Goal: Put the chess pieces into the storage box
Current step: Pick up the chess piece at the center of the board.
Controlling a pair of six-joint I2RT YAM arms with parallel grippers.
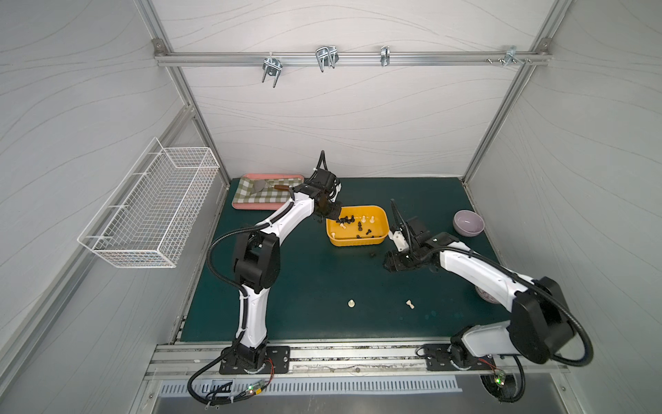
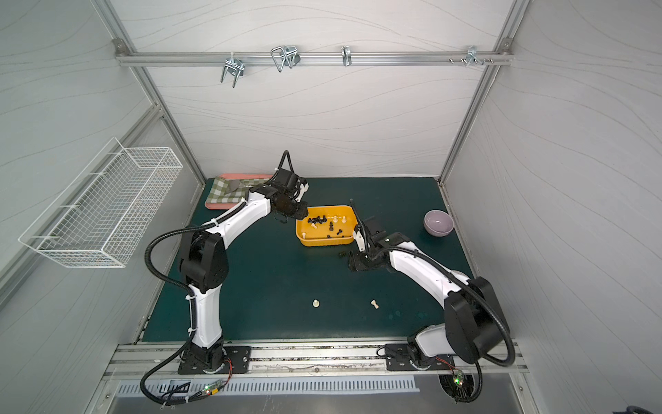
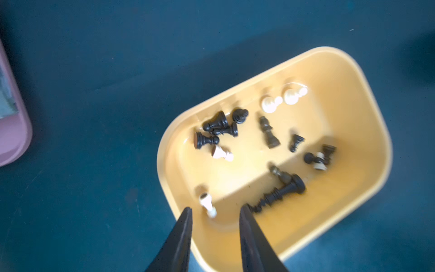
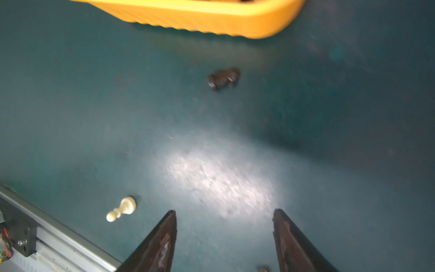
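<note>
Black, hard and probably light, a fallen chess piece point(image 4: 223, 79) lay near the yellow storage box point(image 4: 211, 21), best pinched across its waist; left gripper point(image 3: 215, 209) and right gripper point(image 4: 224, 212) both gaped empty.

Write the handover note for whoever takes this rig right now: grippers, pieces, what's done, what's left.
Grippers: the left gripper is open and empty, over a corner of the storage box. The right gripper is open and empty, above the green mat in front of the box.
Done: most chess pieces lie in the box, black and cream mixed.
Left: three on the mat. A dark piece lies just in front of the box. A cream piece and a second cream piece lie nearer the robot's bases.
Suggestion: the dark piece looks closest to the right gripper.
</note>
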